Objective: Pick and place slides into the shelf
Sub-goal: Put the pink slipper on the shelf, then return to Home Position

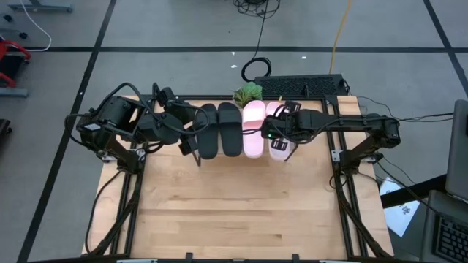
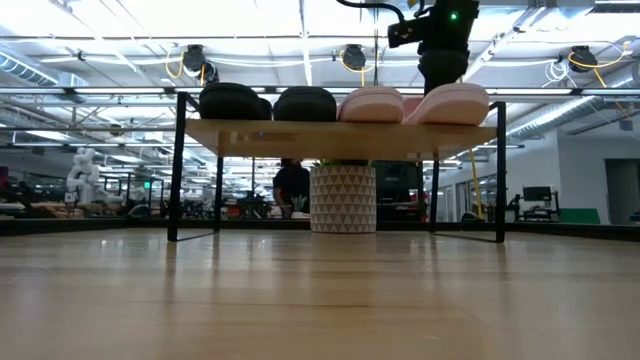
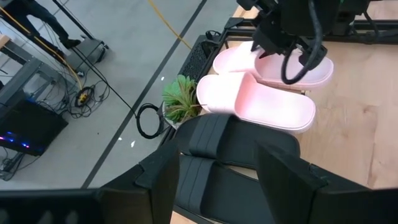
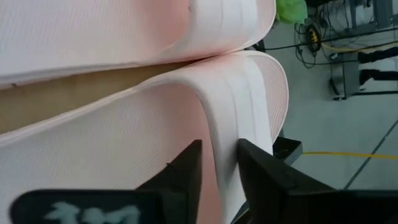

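Resting side by side on the shelf (image 2: 340, 139) top are all four slides: two black slides (image 1: 218, 128) toward the left arm and two pink slides (image 1: 254, 128) toward the right arm. From the low view the row reads black, black, pink, pink across the plank, with the outermost pink slide (image 2: 455, 102) tilted and its far edge raised off the wood. The shelf stands at the far edge of the bench (image 1: 234, 204), and a potted plant (image 2: 343, 196) sits beneath it, its green leaves showing just behind the slides from above.

The right end effector (image 1: 280, 139) is down over the outermost pink slide. In the right wrist view its two dark fingers (image 4: 180, 174) stand a little apart on either side of the raised edge of the strap (image 4: 230, 118); the fingers sit close against the pink material, but whether they are pressing it or have let go cannot be told.

The left end effector (image 1: 191, 139) hovers over the black slides with its fingers (image 3: 283, 177) about half open and nothing between them but the view down onto the black straps.

A dark keyboard-like mat (image 1: 300, 85) lies on the floor beyond the bench.
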Tool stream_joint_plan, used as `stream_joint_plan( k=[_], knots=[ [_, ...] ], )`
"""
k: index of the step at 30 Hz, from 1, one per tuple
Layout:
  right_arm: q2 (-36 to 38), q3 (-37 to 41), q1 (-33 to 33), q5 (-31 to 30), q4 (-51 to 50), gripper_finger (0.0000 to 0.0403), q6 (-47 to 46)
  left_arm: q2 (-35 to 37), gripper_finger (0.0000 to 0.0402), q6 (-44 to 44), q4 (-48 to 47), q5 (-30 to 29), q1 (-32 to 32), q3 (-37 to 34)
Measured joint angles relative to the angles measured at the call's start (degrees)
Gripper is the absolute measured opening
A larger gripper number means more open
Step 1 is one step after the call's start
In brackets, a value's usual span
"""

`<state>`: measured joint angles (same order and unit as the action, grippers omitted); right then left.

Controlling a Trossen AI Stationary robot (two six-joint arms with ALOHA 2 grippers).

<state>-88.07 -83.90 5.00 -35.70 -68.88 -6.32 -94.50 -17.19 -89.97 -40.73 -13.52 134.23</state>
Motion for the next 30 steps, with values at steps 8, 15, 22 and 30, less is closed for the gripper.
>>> stream_joint_plan(
  k=[8,15,22,30],
  knots=[
    [0.0,0.0,0.0,0.4,-0.3,0.0150,-0.5,0.0,0.0205,-0.1,0.0,0.3,0.0,0.0],
    [0.0,0.0,-0.2,4.1,-1.0,0.0168,-0.5,0.0,0.0205,0.0,0.0,0.3,0.0,0.0],
    [1.0,0.0,-0.2,4.3,-1.1,0.0169,-0.5,0.0,0.0205,0.0,0.0,0.2,0.0,0.0],
    [4.9,0.0,-0.2,9.3,-0.7,0.0169,-1.9,0.0,0.0205,0.1,0.0,0.2,0.0,0.0]
  ],
)
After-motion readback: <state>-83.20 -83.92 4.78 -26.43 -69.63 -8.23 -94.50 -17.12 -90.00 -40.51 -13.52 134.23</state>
